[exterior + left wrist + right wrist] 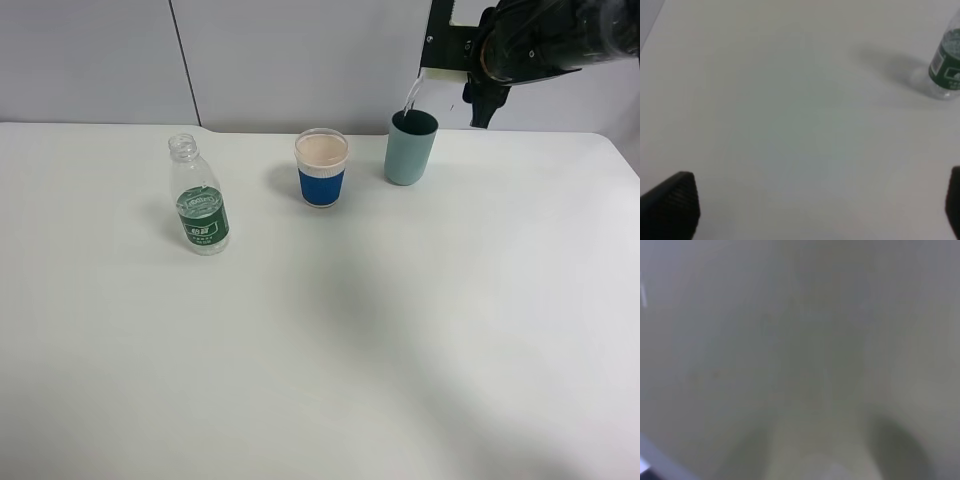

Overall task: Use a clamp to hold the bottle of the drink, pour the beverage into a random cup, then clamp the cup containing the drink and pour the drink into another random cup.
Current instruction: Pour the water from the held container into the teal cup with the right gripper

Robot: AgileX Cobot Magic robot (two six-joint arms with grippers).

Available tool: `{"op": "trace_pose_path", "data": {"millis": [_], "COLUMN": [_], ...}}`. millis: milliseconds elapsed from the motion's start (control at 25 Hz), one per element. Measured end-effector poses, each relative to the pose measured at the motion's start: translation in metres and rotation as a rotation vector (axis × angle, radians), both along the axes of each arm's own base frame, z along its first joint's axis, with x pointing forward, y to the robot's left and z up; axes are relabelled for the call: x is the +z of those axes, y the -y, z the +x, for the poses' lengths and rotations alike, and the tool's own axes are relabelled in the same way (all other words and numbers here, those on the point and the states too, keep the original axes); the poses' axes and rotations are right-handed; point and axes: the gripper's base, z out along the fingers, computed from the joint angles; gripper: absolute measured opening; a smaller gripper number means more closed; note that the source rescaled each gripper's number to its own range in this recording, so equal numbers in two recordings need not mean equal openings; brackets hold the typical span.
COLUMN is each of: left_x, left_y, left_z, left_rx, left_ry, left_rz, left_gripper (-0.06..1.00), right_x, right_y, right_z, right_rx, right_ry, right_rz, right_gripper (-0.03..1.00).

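Step in hand, as I judge it: the second pour, into the teal cup (411,148). Right gripper (452,95) hangs above and to the right of its rim, with a thin pale thing (413,95) slanting down to the rim. It could be a clear cup's edge or a stream; can't tell, but the claw is clenched. The right wrist view is only a pale blur.

Keep the lip over the middle of the opening, tip slowly, don't knock the rim, and level out before you pull away.

Left gripper (820,210) is released, fingers wide apart over bare table (320,380), nothing between them.

Bottle (200,198) stands upright at the left, uncapped, looks nearly empty. Paper cup (321,170) with a blue sleeve stands between bottle and teal cup, near the latter but not touching; pale inside, liquid unclear. Teal cup upright, dark inside, level hidden.
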Motion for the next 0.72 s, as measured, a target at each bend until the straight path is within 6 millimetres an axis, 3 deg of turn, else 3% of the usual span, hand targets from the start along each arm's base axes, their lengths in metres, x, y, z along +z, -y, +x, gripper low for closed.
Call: {"op": "trace_pose_path", "data": {"millis": [720], "left_x": [0.0000], "left_y": [0.0000], "left_z": [0.0000], "left_rx": [0.000], "left_ry": [0.000], "left_rz": [0.000], "left_gripper": [1.00], "right_x": [0.0011], "right_y": [-0.0004], "right_z": [0.0006], "right_rx": [0.059], "right_ry": [-0.010], "right_rz": [-0.113], "right_gripper": [0.02]}}
